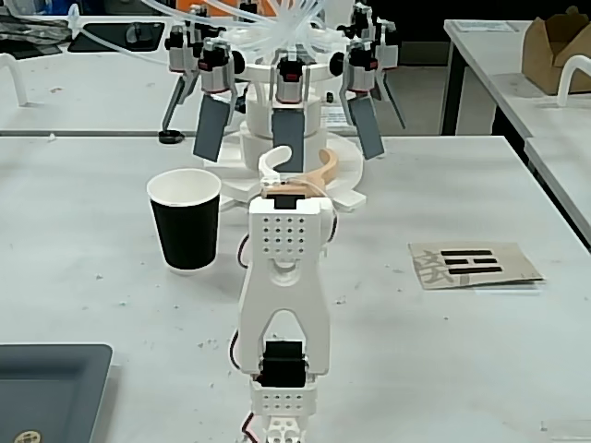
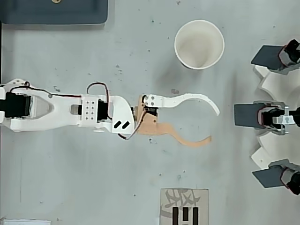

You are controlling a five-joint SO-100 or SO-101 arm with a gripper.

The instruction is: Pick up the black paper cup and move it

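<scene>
The black paper cup (image 1: pixel 186 224) stands upright on the white table, left of the arm in the fixed view. From overhead the cup (image 2: pixel 199 44) shows its white inside and rolled rim. My gripper (image 2: pixel 213 125) is open, with one white finger (image 2: pixel 197 99) and one tan finger (image 2: pixel 187 137) spread apart and nothing between them. In the overhead view it sits below the cup, apart from it. In the fixed view the gripper (image 1: pixel 294 169) reaches away from the camera, to the right of the cup.
A white device with several grey paddles on servos (image 1: pixel 288 101) stands just beyond the gripper (image 2: pixel 276 117). A dark grey tray (image 1: pixel 46 388) lies at the near left, a printed card (image 1: pixel 473 265) at the right.
</scene>
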